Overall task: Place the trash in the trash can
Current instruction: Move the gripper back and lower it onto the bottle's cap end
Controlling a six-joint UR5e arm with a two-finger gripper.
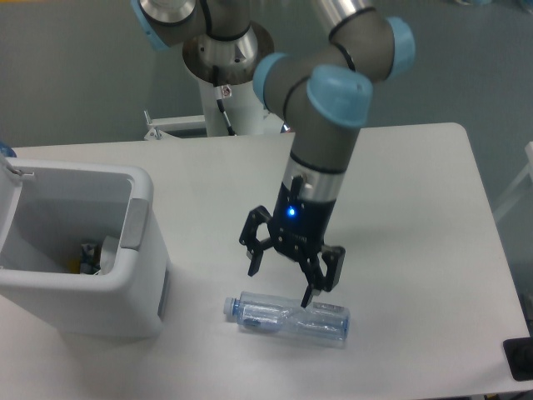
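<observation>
- At the left edge of the frame stands the trash can (pixel 133 275), a white boxy bin with a thick rim and a grey side panel, resting on the table (pixel 400 192).
- Low inside the bin, toward its lower right corner, lies the paper wad (pixel 93 254), white and crumpled; only part of it shows over the rim.
- In the lower middle of the frame the plastic bottle (pixel 287 317) lies on its side on the table, cap pointing left toward the bin, well apart from it.
- Just above the bottle hangs the gripper (pixel 282 282), pointing down, a blue light glowing on its body. Its fingers are spread wide and hold nothing; the right fingertip is at or just over the bottle's upper edge, and whether it touches cannot be told.
- The arm (pixel 329 125) rises from the gripper to the upper middle of the frame, grey with light blue joint caps.
</observation>
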